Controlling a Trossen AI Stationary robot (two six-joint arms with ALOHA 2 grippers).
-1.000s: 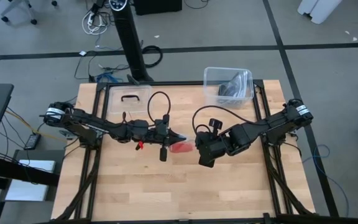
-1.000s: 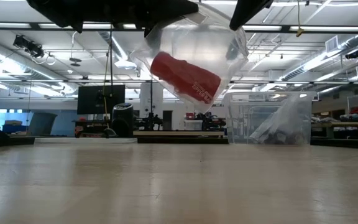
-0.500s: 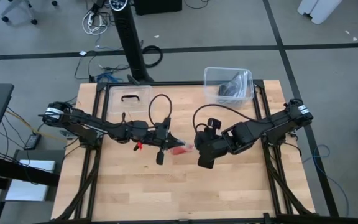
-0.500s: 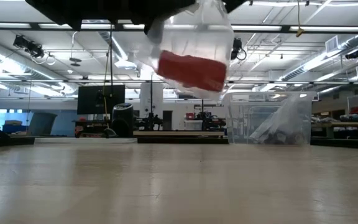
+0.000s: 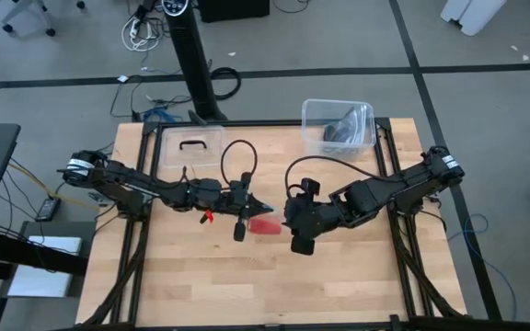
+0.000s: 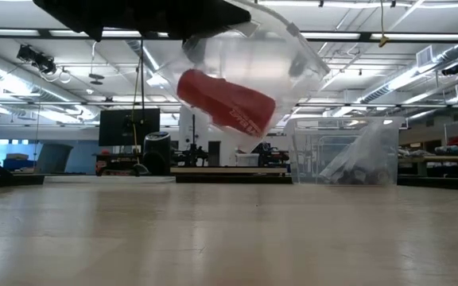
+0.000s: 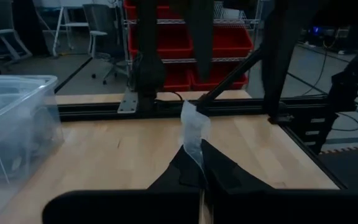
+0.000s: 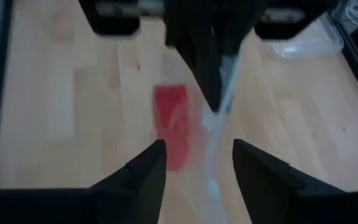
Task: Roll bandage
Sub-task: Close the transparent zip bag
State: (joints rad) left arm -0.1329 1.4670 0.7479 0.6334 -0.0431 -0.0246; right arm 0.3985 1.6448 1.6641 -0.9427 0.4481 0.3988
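The right tool [image 5: 294, 225] has been let go of the clear plastic bag [image 6: 249, 67]: a second ago its fingers were closed at the bag's edge, and now they are seen spread apart in the right wrist view, with a strip of film still between them. The bag is therefore carried by the left tool [image 5: 254, 204] alone, whose fingers are clamped shut on a corner of the plastic, as is shown in the left wrist view by a strip of film rising from between them. In the low view the bag has been shifted slightly to the left since a second ago, with the red roll inside still tilted down to the right.

For the task, this is judged to mean that the bandage [image 6: 226, 102] is not yet freed; it is kept as a stubby red roll inside the bag, so rolling cannot be said to have begun.

The bandage is held just beyond the left tool's fingertips, below them and clear of the counter [image 6: 229, 238]. It is placed between the two tools, just ahead of the right tool's open fingers. Farther off, a clear bin [image 5: 337, 127] is set at the counter's far edge.
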